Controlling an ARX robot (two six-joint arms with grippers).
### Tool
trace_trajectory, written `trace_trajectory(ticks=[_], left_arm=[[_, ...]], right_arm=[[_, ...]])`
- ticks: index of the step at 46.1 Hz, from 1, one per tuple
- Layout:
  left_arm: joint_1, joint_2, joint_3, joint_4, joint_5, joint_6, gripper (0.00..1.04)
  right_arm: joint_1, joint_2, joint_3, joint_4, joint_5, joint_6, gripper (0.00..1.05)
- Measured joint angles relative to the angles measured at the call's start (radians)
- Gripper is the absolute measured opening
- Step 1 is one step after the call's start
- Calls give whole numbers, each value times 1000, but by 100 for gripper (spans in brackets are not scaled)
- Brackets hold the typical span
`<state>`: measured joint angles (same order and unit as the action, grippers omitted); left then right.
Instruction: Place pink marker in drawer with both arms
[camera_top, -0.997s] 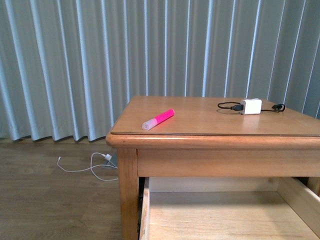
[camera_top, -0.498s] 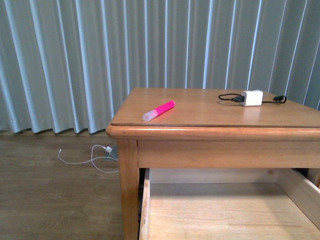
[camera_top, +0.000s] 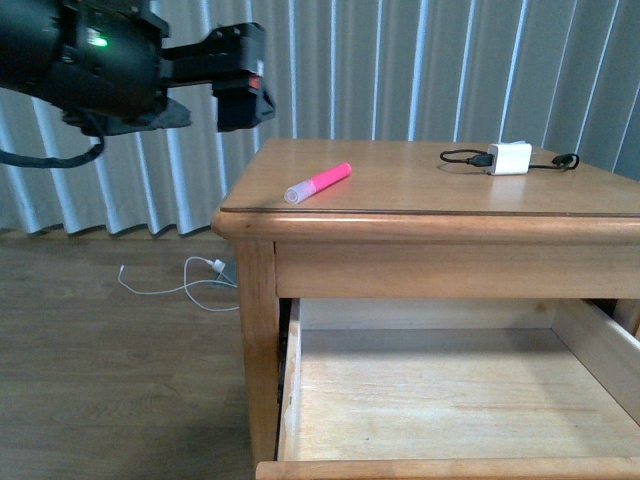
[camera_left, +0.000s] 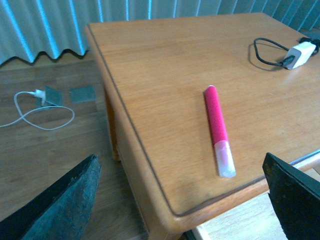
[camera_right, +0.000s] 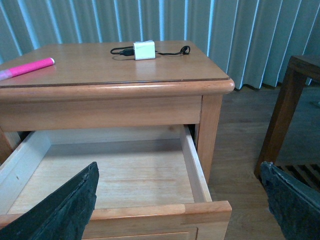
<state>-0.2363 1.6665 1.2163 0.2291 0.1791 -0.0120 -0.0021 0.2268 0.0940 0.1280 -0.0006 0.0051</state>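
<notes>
On nightstand top (camera_top: 420, 190) pink marker (camera_top: 318, 183) lies near left front corner; drawer (camera_top: 440, 385) pulled out; left claw (camera_top: 243, 78) wide apart, empty, off nightstand's left; right claw (camera_right: 177, 205) likewise, in front of drawer

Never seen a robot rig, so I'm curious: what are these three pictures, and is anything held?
This robot has two black arms, each ending in a two-fingered tool. One picture looks forward from its body; the others come from wrist cameras. The left tool hovers open beside a honey-coloured wooden nightstand. On top lie a short hot-pink marker and a white charger block with black cable. The wooden drawer below stands open and empty. The right tool, also open, faces that drawer. Nothing is held.
</notes>
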Motion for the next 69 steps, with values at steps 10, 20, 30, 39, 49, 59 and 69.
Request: trace_trajectory(ticks=[10, 20, 30, 39, 49, 59, 69], left_arm=[[-76, 159, 168, -50, -47, 0, 99], [-106, 265, 271, -83, -67, 8, 99], [-114, 345, 333, -122, -98, 67, 99], [-115, 370, 362, -129, -93, 96, 99], [-119, 401, 409, -150, -78, 105, 99], [-127, 417, 432, -171, -66, 134, 85], [-125, 418, 439, -183, -67, 148, 48]], right_arm=[[0, 0, 0, 0, 0, 0, 96], [0, 0, 0, 0, 0, 0, 96], [0, 0, 0, 0, 0, 0, 96], [0, 0, 0, 0, 0, 0, 96], [0, 0, 0, 0, 0, 0, 96], [0, 0, 0, 0, 0, 0, 96], [0, 0, 0, 0, 0, 0, 96]])
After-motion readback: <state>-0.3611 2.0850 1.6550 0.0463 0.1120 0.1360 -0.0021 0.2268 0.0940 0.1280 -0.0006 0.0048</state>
